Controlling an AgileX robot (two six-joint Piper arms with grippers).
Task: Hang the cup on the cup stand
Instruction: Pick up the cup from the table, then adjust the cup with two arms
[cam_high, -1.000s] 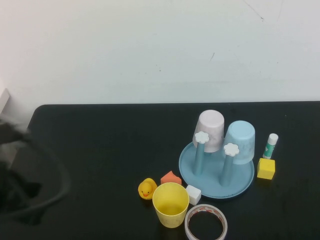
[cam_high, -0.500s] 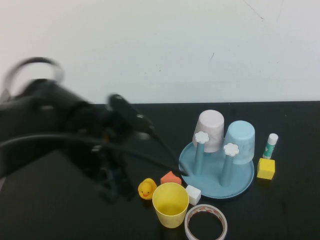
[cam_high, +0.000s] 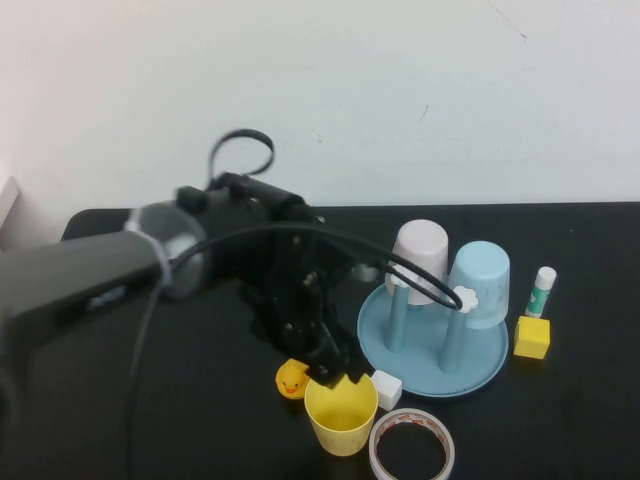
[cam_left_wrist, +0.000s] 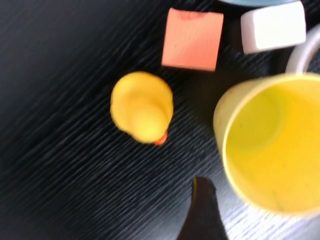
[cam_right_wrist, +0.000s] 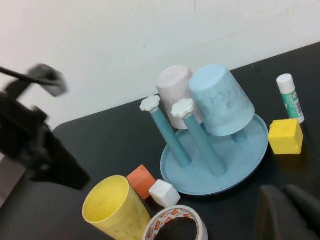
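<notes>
The yellow cup (cam_high: 342, 410) stands upright, mouth up, near the table's front edge. It also shows in the left wrist view (cam_left_wrist: 272, 145) and the right wrist view (cam_right_wrist: 114, 209). The light-blue cup stand (cam_high: 487, 370) is to its right, with two bare white-capped pegs (cam_high: 461, 298). My left gripper (cam_high: 334, 368) hovers just above the cup's far rim, open and empty. One finger (cam_left_wrist: 202, 215) shows beside the rim. My right gripper (cam_right_wrist: 286, 200) is shut and empty, high at the table's front right, off the high view.
A pink cup (cam_high: 418, 260) and a blue cup (cam_high: 480, 283) hang upside down on the stand's back pegs. A rubber duck (cam_high: 292, 378), orange block (cam_left_wrist: 192, 39), white cube (cam_high: 386, 388) and tape roll (cam_high: 411, 445) crowd the yellow cup. A glue stick (cam_high: 541, 290) and yellow cube (cam_high: 532, 337) lie right.
My left arm has swept in from the table's left edge to just above the yellow cup. Cups, stand and small objects have not moved.
</notes>
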